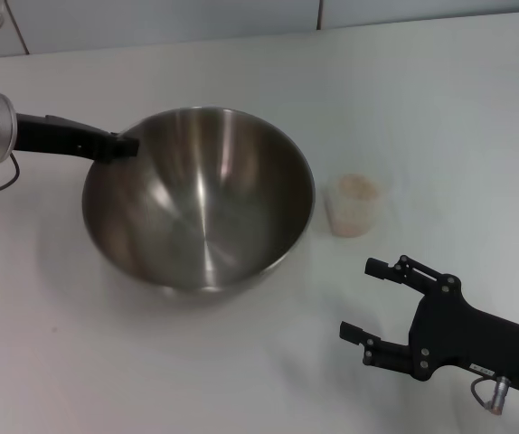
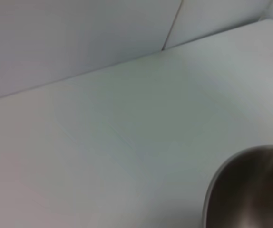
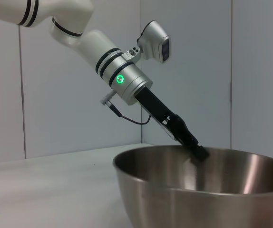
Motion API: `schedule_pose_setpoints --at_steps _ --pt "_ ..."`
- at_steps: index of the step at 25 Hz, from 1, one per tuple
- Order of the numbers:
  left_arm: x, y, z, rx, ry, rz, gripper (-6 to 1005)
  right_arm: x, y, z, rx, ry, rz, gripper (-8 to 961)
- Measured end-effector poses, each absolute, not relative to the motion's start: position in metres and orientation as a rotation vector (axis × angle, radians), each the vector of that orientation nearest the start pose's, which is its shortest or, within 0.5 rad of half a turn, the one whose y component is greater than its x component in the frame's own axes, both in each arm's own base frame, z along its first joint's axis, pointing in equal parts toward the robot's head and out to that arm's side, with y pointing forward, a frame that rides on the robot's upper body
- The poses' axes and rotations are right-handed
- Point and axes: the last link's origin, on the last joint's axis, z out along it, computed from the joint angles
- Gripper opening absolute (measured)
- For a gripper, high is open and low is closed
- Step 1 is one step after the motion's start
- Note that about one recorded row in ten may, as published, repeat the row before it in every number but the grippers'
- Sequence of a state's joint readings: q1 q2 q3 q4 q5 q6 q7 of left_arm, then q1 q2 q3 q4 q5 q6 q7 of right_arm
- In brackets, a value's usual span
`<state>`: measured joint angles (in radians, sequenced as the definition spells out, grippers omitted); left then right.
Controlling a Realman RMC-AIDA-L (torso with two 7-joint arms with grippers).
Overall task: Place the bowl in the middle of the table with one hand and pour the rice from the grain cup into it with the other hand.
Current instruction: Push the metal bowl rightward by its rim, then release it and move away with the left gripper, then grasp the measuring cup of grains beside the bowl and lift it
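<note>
— Where, largest down?
— White table [image 1: 440, 99]; steel bowl [image 1: 201, 194] mid-table, rim pinched by left gripper [image 1: 126, 145]. Grain cup [image 1: 353, 206] with rice [image 1: 356, 184] just beside.
— Right gripper [image 1: 366, 303]?
— Near cup, jaws wide, empty.

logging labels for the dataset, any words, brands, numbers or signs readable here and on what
No readable text in any view.
Right hand: a small pale sticker near its wrist, too small to read.
Left arm: a lit green ring, a light, not lettering.
Grain cup: no readable markings.
Bowl: no marks visible.
</note>
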<state>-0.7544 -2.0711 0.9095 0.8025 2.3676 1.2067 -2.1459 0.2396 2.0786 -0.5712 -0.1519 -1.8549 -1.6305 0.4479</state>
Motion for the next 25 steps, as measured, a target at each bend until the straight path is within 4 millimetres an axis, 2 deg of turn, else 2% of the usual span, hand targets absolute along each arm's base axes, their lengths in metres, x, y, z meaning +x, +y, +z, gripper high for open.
schedule_pose_setpoints --at_steps 3,5,6,7,10,11,12,16,17,18,21,22,24,25 --pt "-0.214 0.417 0.001 -2.525 -1.04 -0.155 51 0.326 0.194 -0.056 -2.444 0.306 0.879 826" --pt "-0.207 0.417 0.01 -2.539 -1.003 -0.186 108 0.326 0.194 -0.056 -2.444 0.306 0.879 826" --pt "-0.201 0.414 0.021 -2.558 -0.947 -0.208 137 0.326 0.194 -0.056 -2.444 0.307 0.878 826" --pt "-0.201 0.414 0.021 -2.558 -0.947 -0.208 166 0.326 0.194 -0.056 -2.444 0.307 0.878 826" --pt "-0.191 0.398 0.043 -2.629 -0.764 -0.245 268 0.327 0.194 -0.055 -2.435 0.31 0.877 826" --pt "-0.19 0.378 0.056 -2.683 -0.599 -0.281 312 0.327 0.194 -0.054 -2.427 0.313 0.877 826" --pt "-0.19 0.378 0.056 -2.683 -0.599 -0.281 357 0.327 0.194 -0.054 -2.427 0.313 0.877 826" --pt "-0.205 0.341 0.066 -2.723 -0.432 -0.274 551 0.331 0.196 -0.049 -2.372 0.368 0.882 826" --pt "-0.205 0.341 0.066 -2.723 -0.432 -0.274 603 0.331 0.196 -0.049 -2.372 0.368 0.882 826" --pt "-0.21 0.33 0.067 -2.726 -0.39 -0.259 656 0.333 0.197 -0.047 -2.345 0.383 0.879 826" --pt "-0.21 0.33 0.067 -2.726 -0.39 -0.259 813 0.342 0.199 -0.037 -2.238 0.427 0.857 826" --pt "-0.219 0.314 0.066 -2.717 -0.352 -0.24 865 0.342 0.199 -0.037 -2.238 0.427 0.857 826" --pt "-0.219 0.314 0.066 -2.717 -0.352 -0.24 864 0.35 0.203 -0.033 -2.169 0.462 0.822 826" --pt "-0.24 0.286 0.064 -2.654 -0.311 -0.305 864 0.353 0.205 -0.032 -2.134 0.482 0.803 826"
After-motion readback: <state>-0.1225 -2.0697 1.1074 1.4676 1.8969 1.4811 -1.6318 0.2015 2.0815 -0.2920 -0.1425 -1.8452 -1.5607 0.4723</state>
